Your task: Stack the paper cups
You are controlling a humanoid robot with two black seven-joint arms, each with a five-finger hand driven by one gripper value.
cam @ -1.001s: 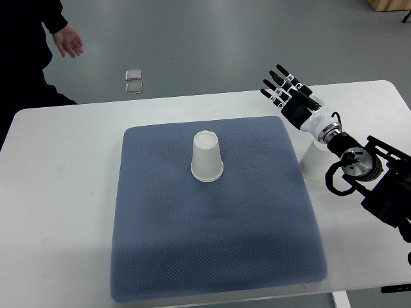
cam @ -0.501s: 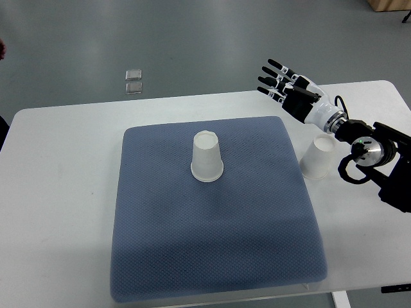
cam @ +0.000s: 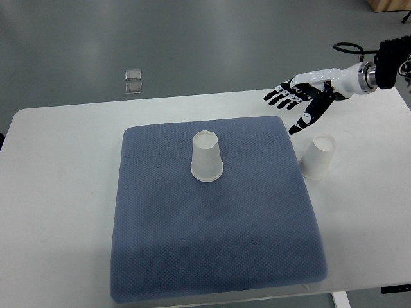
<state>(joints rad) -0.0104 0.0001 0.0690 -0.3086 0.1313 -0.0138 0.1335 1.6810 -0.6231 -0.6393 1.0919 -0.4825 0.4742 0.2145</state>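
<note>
Right hand (cam: 302, 96) in from right edge, fingers (cam: 277, 98) spread apart, empty, above far right part of the desk (cam: 58, 205). Two paper cups, both upside down: one (cam: 319, 156) just below the hand, off the mat's right edge; one (cam: 207, 156) on the blue mat (cam: 212, 237), far-centre. Two small clear squares (cam: 133, 81) on floor beyond far edge.

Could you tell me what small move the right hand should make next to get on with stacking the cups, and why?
Probably lower the right hand toward the cup on the bare table. The hand is open, holds nothing, and hovers just beyond that cup, which stands upside down off the mat's right edge. The other cup waits upside down on the mat, ready to be stacked on.
</note>
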